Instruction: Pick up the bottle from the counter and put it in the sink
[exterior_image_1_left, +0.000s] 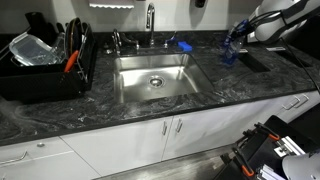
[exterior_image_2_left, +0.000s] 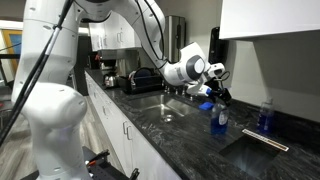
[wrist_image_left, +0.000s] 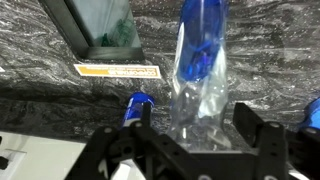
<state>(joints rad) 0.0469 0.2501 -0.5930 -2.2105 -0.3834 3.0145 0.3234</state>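
A clear plastic bottle with blue liquid inside stands on the dark marbled counter, to the side of the steel sink. It shows in both exterior views. My gripper is open, one finger on each side of the bottle with a gap on both sides. In both exterior views the gripper is around the bottle's upper part. The sink also shows in an exterior view, and its basin holds nothing.
A faucet stands behind the sink. A black dish rack sits on the far side of it. A dark opening in the counter lies by the bottle. A second blue bottle stands near the wall. A small blue object lies by one finger.
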